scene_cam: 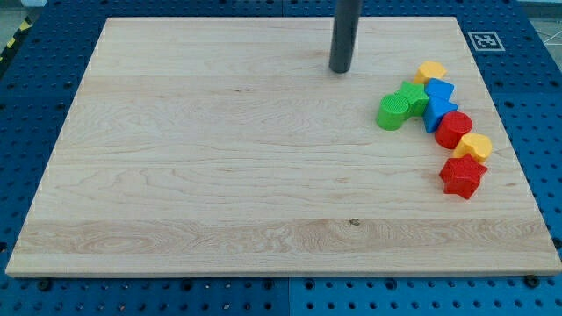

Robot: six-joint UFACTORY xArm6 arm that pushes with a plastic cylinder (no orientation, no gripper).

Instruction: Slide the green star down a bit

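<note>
The green star (414,95) lies on the wooden board (219,158) at the view's right, in a curved cluster of blocks. A green cylinder (392,112) touches it on its lower left. Two blue blocks (437,100) sit against its right side. My tip (340,69) rests on the board up and to the left of the green star, a clear gap away, touching no block.
A yellow block (430,71) sits at the cluster's top. Below the blue blocks come a red cylinder (453,129), a yellow block (476,146) and a red star (462,177). The board's right edge is close to them.
</note>
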